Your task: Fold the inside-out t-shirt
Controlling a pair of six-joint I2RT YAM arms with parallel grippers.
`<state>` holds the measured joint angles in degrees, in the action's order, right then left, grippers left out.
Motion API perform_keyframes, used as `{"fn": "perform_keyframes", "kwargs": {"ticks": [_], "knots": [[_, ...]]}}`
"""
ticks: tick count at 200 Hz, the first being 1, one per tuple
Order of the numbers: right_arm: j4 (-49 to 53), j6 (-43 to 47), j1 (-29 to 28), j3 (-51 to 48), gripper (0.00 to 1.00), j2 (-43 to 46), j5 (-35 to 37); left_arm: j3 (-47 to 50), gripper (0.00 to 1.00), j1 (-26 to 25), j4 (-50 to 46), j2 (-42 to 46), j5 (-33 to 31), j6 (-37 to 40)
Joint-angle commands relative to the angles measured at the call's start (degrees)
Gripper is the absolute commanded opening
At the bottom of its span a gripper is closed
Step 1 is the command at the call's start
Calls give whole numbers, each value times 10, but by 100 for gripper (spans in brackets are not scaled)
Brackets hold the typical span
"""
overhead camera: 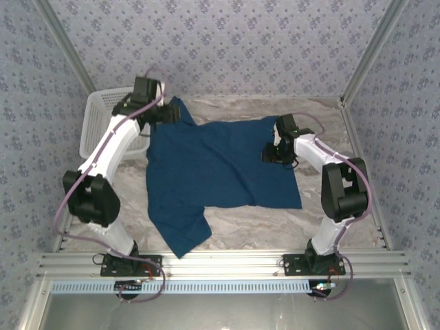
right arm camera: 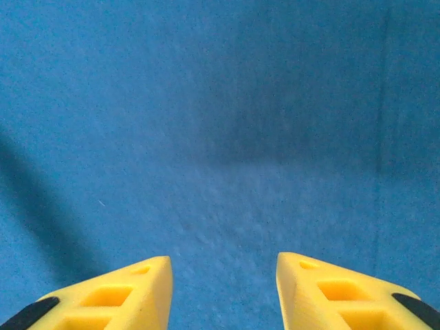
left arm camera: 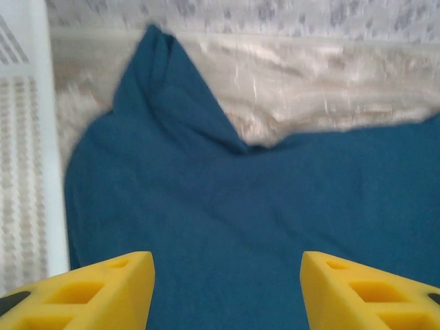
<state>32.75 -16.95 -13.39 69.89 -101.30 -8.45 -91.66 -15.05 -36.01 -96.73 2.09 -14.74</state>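
Marbled table (overhead camera: 254, 227), floral walls (overhead camera: 240, 41), navy t-shirt (overhead camera: 220, 165)

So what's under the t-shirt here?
The t-shirt lies spread on the marbled table, which shows around its edges. Anything else beneath the cloth is covered.

The t-shirt (overhead camera: 220, 165) is soft matt cloth, the table (overhead camera: 330, 223) smooth and marble-patterned, the basket (overhead camera: 96, 113) white plastic.

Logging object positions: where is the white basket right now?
In the top view, the white basket sits at the far left corner of the table, partly behind the left arm, just left of the t-shirt.
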Motion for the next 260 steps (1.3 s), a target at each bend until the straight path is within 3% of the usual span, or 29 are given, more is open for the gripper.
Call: {"fn": "perform_keyframes", "kwargs": {"ticks": [1, 35, 75, 97, 131, 153, 183, 219, 260], "knots": [[-17, -15, 14, -11, 44, -26, -30, 127, 58, -3, 90, 31, 13, -63], [1, -29, 49, -45, 40, -50, 10, 227, 59, -35, 107, 66, 11, -76], [9, -54, 97, -111, 35, -20, 32, 308, 59, -52, 122, 84, 17, -90], [37, -55, 115, -126, 32, 9, 99, 341, 60, -66, 128, 96, 24, -94], [30, -44, 170, -98, 32, 26, 86, 389, 61, -100, 123, 123, 37, -103], [47, -37, 152, -65, 35, 48, 93, 423, 62, -131, 111, 161, 38, -122], [79, -49, 102, -121, 41, 116, 85, 472, 64, -171, 87, 203, 38, -152], [40, -74, 96, -192, 44, 128, 13, 488, 66, -158, 111, 172, 25, -140], [24, -59, 116, -174, 43, 65, 27, 484, 67, -124, 131, 114, 26, -119]]}}
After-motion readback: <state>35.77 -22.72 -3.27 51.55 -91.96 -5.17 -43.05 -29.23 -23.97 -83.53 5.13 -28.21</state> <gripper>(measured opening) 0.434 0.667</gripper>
